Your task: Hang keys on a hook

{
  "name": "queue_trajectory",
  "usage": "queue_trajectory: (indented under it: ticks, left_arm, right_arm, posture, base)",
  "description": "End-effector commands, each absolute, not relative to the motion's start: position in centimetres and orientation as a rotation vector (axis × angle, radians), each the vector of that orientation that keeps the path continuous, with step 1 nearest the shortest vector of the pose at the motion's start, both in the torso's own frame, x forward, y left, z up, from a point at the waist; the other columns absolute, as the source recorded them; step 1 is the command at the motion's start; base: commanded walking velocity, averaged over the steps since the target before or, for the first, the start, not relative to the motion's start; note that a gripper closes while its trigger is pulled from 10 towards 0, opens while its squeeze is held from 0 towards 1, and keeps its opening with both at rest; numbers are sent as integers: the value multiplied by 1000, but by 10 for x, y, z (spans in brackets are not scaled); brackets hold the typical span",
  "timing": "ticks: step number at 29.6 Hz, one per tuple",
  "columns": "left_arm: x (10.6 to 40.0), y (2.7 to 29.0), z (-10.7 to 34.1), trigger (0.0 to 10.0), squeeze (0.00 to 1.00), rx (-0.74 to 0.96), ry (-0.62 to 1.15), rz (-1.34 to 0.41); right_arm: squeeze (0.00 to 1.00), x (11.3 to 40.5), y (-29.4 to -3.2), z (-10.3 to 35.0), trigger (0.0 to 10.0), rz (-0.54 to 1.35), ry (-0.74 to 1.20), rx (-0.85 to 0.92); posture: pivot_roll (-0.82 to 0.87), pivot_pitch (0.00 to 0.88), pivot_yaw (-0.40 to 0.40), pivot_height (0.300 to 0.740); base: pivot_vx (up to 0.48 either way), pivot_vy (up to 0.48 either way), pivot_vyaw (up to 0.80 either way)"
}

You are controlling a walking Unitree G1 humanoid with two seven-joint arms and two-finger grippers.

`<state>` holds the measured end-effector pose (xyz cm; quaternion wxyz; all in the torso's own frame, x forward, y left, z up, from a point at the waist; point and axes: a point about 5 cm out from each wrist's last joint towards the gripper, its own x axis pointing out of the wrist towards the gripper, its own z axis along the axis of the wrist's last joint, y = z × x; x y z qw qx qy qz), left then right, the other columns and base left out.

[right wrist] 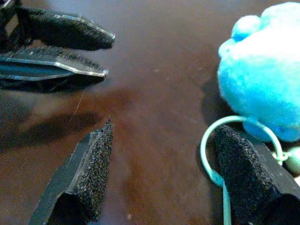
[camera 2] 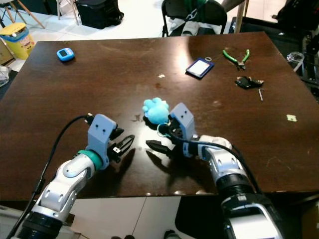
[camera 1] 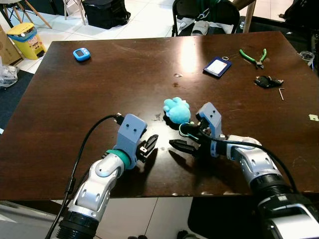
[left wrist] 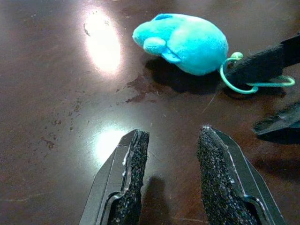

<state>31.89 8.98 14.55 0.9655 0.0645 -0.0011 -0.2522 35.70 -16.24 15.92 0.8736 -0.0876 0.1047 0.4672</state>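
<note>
A fluffy blue plush keychain (camera 1: 177, 109) with a thin green ring (camera 1: 184, 127) lies on the dark brown table (camera 1: 99, 89), near its front middle. My right gripper (camera 1: 180, 138) is open and low over the table, just in front of the plush. In the right wrist view one of its fingers (right wrist: 243, 173) lies across the green ring (right wrist: 203, 149), beside the plush (right wrist: 262, 84); the other finger is well apart. My left gripper (camera 1: 148, 145) is held open just above the table to the left, pointing at the plush (left wrist: 187, 42), nothing between its pads (left wrist: 136, 159).
On the far side of the table lie a blue timer (camera 1: 81, 54), a blue card holder (camera 1: 218, 66), green pliers (camera 1: 254, 56), a black key fob (camera 1: 267, 81) and a small hex key (camera 1: 281, 93). A black chair (camera 1: 207, 15) stands behind the table, a yellow bin (camera 1: 26, 37) at far left.
</note>
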Motion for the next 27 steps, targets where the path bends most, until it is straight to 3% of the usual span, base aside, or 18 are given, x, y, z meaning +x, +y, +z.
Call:
queue_trajectory:
  ticks: [1, 6, 7, 18, 19, 20, 21, 22, 23, 24, 25, 27]
  left_arm:
    - [316, 93, 138, 10000, 0, 134, 28, -502]
    - [316, 92, 136, 10000, 0, 135, 30, -507]
    - [316, 92, 136, 10000, 0, 135, 30, -509]
    - [316, 91, 136, 10000, 0, 137, 32, -510]
    - [316, 91, 136, 10000, 0, 136, 32, -510]
    - [316, 91, 136, 10000, 0, 136, 32, -510]
    - [316, 91, 137, 10000, 0, 136, 31, -509]
    - [316, 91, 137, 10000, 0, 136, 31, -509]
    - [316, 91, 137, 10000, 0, 135, 30, -507]
    - [316, 91, 137, 10000, 0, 135, 30, -507]
    - [316, 91, 137, 10000, 0, 135, 30, -506]
    - [315, 91, 137, 10000, 0, 133, 29, -505]
  right_arm:
    - [1000, 351, -167, 155, 10000, 1006, 238, -174]
    - [1000, 348, -177, 156, 10000, 986, 232, -194]
    - [0, 347, -175, 154, 10000, 991, 231, -200]
    - [0, 342, -163, 142, 10000, 1020, 270, -192]
    - [0, 340, -160, 136, 9216, 1037, 300, -208]
    - [0, 340, -160, 136, 9216, 1037, 300, -208]
    - [0, 339, -158, 129, 4196, 1052, 335, -233]
    - [0, 339, -158, 129, 4196, 1052, 335, -233]
    - [0, 338, -157, 124, 1804, 1060, 363, -254]
    - [0, 338, -157, 124, 1804, 1060, 363, -254]
    - [0, 337, -157, 120, 0, 1067, 383, -267]
    - [0, 336, -155, 119, 0, 1075, 384, -261]
  posture:
    - [-85, 163, 136, 740]
    - [-92, 159, 141, 740]
    - [-93, 158, 142, 740]
    - [-84, 159, 143, 740]
    - [-82, 162, 141, 740]
    - [-82, 162, 141, 740]
    - [-80, 165, 139, 740]
    - [-80, 165, 139, 740]
    - [-80, 165, 139, 740]
    - [-80, 165, 139, 740]
    - [-80, 165, 139, 740]
    - [-80, 174, 135, 740]
  base:
    - [0, 0, 0]
    - [0, 0, 0]
    - [0, 0, 0]
    - [0, 0, 0]
    - [0, 0, 0]
    - [0, 0, 0]
    - [0, 0, 0]
    - [0, 0, 0]
    - [0, 0, 0]
    - [0, 0, 0]
    - [0, 0, 0]
    - [0, 0, 0]
